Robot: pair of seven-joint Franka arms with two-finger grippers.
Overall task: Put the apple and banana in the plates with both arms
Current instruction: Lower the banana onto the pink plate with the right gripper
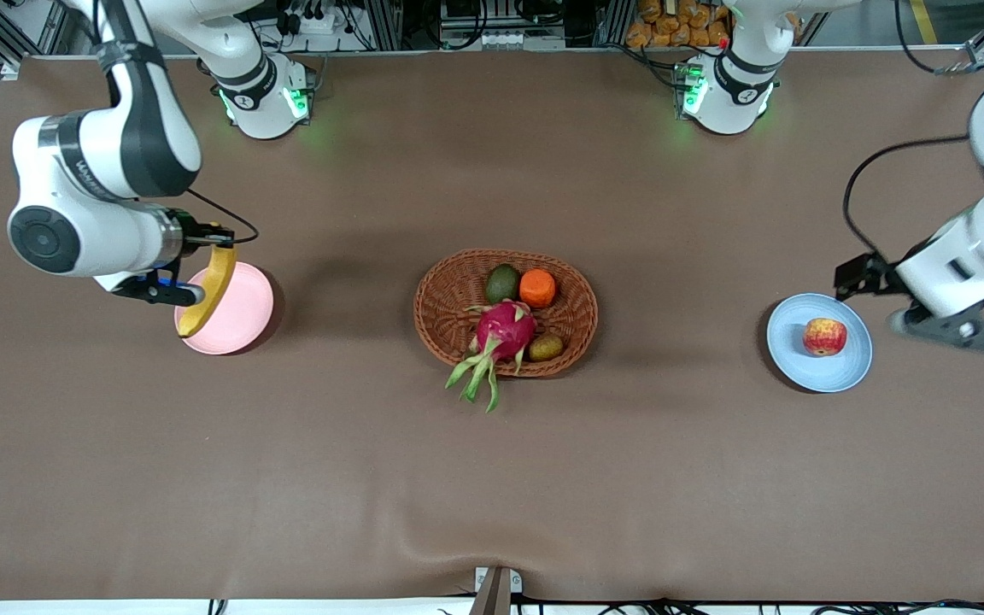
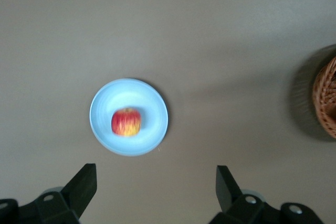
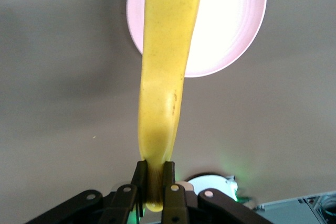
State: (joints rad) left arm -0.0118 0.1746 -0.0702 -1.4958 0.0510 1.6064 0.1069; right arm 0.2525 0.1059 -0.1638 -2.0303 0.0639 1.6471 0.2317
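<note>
Right wrist view shows fingers (image 3: 169, 177) pinching banana (image 3: 165, 77).

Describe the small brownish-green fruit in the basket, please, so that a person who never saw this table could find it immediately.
In the middle of the table stands an oval brown wicker basket. The fruit, a kiwi-like oval, lies inside at the rim nearest the front camera, beside the magenta dragon fruit. It is the smallest fruit there, dull brownish green, unlike the dark green avocado-like fruit and the orange fruit farther from the camera.

Apple (image 1: 824, 336) on plate (image 1: 799, 359); basket (image 1: 449, 316) mid-table w/ fruit.
</note>
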